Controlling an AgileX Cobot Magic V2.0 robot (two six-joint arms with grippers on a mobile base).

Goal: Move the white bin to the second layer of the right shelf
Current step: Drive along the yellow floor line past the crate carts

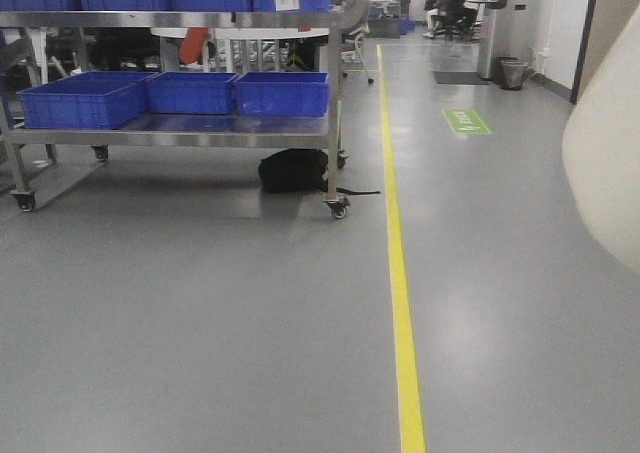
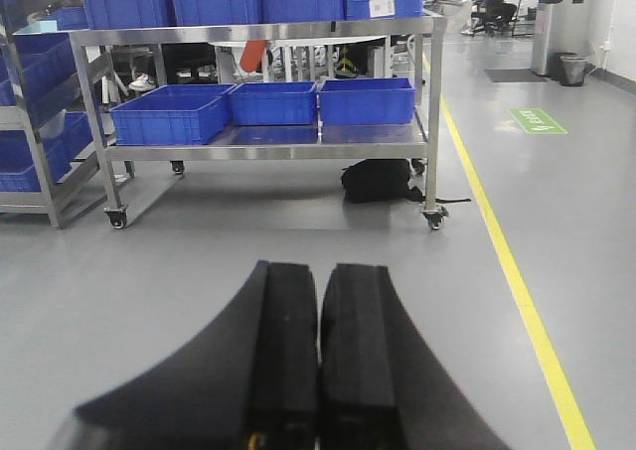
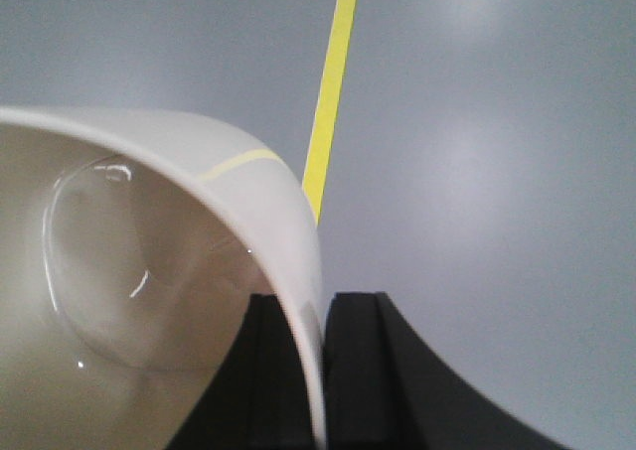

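Observation:
The white bin (image 3: 149,291) fills the left of the right wrist view, its mouth facing the camera. My right gripper (image 3: 316,306) is shut on the bin's rim, one finger inside the wall and one outside, above the grey floor. The same bin (image 1: 608,178) shows as a cream blur at the right edge of the front view. My left gripper (image 2: 319,271) is shut with nothing in it, its black fingers (image 2: 283,351) pressed together and pointing at the floor ahead. The right shelf second layer is out of view.
A wheeled steel cart (image 1: 180,133) with several blue crates (image 1: 195,91) stands ahead on the left. A black bag (image 1: 293,170) lies under its right end. A yellow floor line (image 1: 400,283) runs forward. Another rack with blue crates (image 2: 35,122) stands at far left.

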